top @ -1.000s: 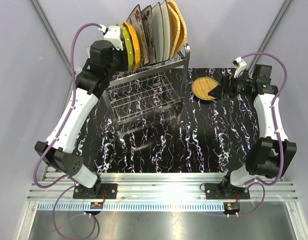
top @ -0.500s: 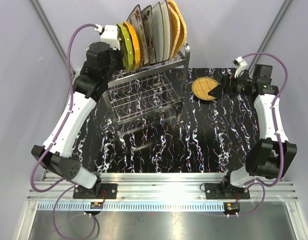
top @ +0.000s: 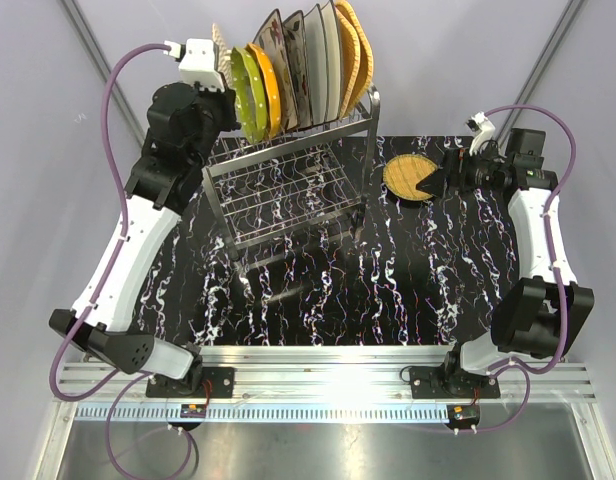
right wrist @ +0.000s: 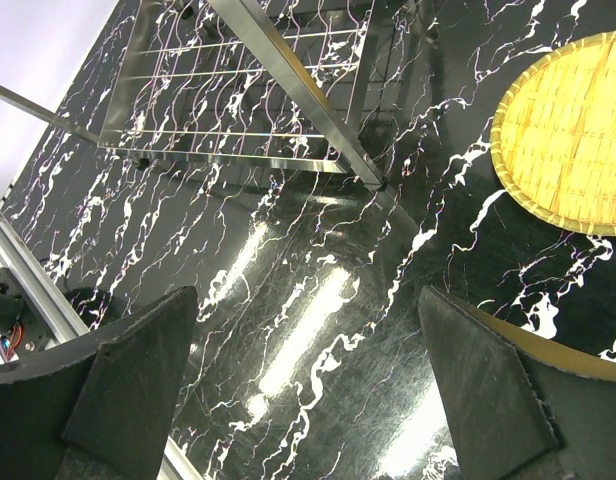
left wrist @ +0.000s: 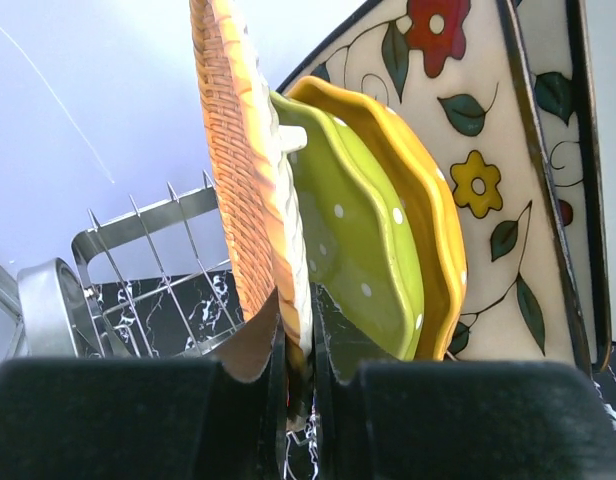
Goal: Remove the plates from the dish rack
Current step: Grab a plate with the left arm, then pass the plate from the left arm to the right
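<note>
The steel dish rack [top: 288, 185] stands at the back left of the table. Upright in its top prongs are a dotted lime-green plate [top: 246, 95], an orange plate [top: 267, 85], cream floral plates [top: 291, 62], a white one and woven tan-orange ones [top: 356, 55]. My left gripper [top: 214, 62] is shut on the rim of a woven plate [left wrist: 243, 180], held upright just left of the green plate [left wrist: 358, 230], above the rack's left end. My right gripper [top: 434, 181] is open and empty beside a round woven plate [top: 407, 177] lying on the table; that plate also shows in the right wrist view [right wrist: 573, 130].
The black marbled table [top: 388, 290] stretches in front of the rack. The rack's lower wire tier [right wrist: 238, 75] and leg show in the right wrist view. Grey walls close in behind and to the sides. The arm bases sit on the metal rail [top: 318, 375] at the near edge.
My left arm has risen and swung left, lifting the woven plate up out of the left end of the row. The right arm has barely moved.
</note>
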